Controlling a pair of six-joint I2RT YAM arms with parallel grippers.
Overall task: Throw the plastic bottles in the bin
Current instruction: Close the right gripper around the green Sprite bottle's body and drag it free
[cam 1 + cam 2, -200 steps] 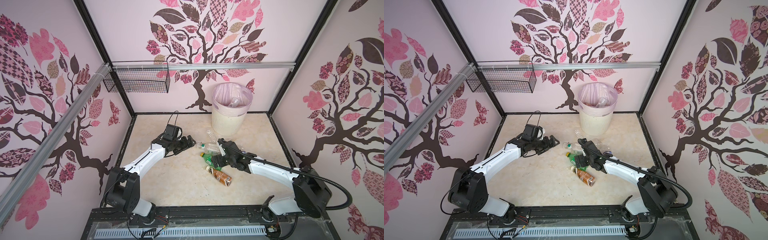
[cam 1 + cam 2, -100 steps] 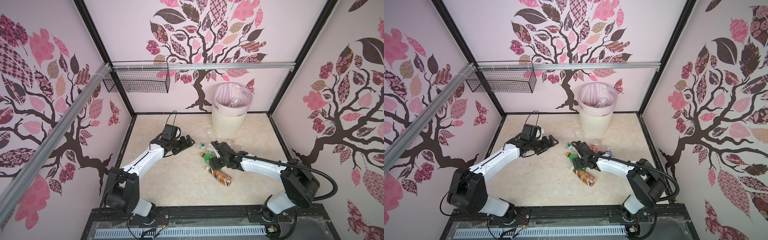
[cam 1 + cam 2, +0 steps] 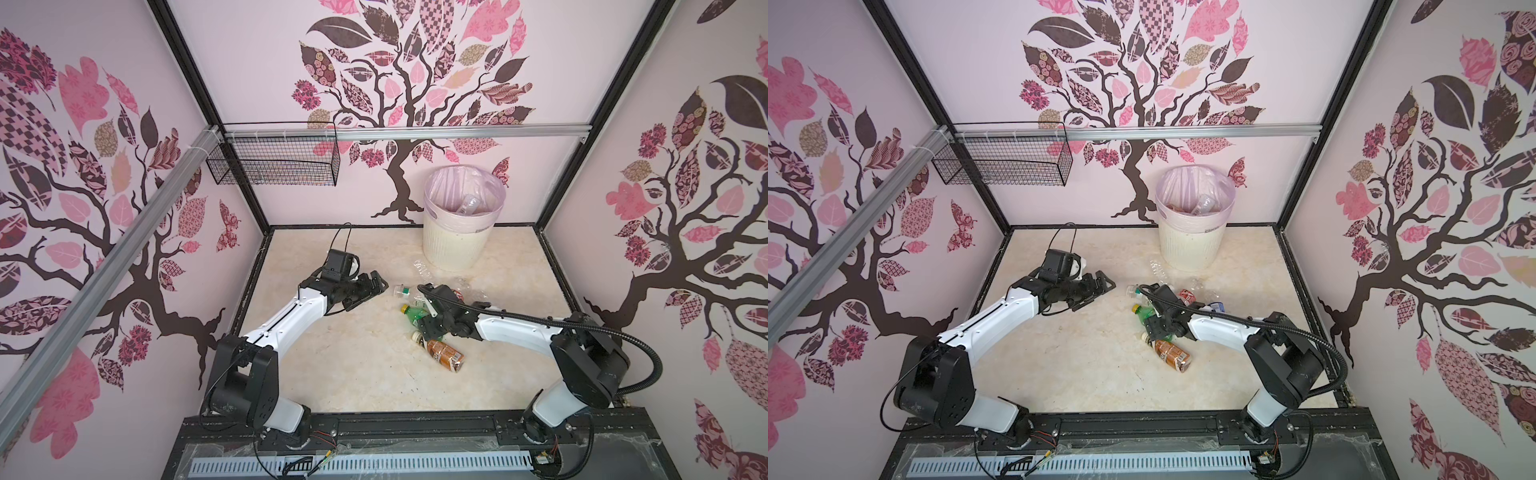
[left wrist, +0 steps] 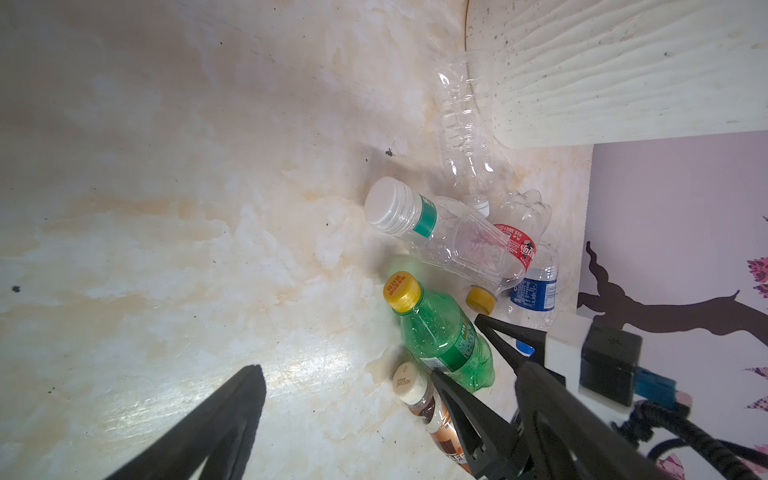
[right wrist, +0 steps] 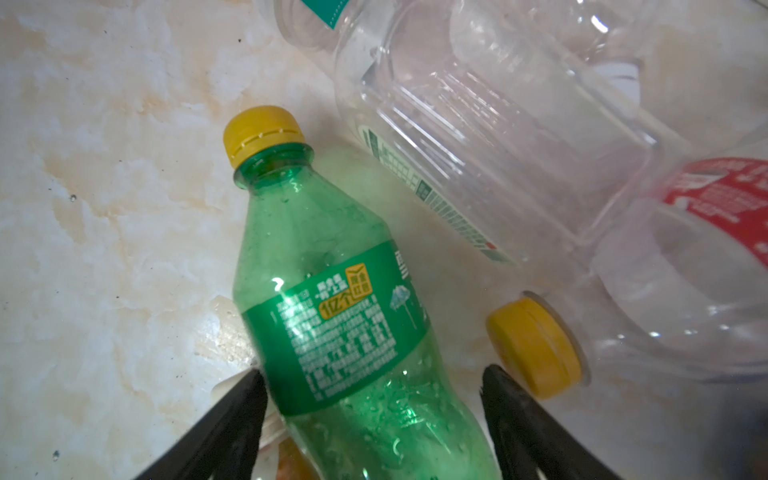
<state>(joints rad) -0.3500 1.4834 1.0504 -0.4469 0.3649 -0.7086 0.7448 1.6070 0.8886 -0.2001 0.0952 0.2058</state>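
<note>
Straddling the green bottle (image 5: 332, 299) with my right gripper (image 5: 370, 374) unclenched, I see a gap beside one finger only in the right wrist view. The bottle lies flat near the bin (image 3: 453, 245), its yellow cap (image 5: 262, 133) toward my spread, empty left gripper (image 3: 374, 286). Six plastic bottles (image 4: 436, 237) lie on the floor (image 4: 166, 208); there is one bin.

Pink-walled booth with a marbled cream floor (image 3: 353, 374).
A brown-and-pink tree mural (image 3: 399, 183) covers the back wall (image 3: 249, 62); left of its trunk, a black wire basket (image 3: 274, 164) hangs from a silver rail (image 3: 457, 133).
</note>
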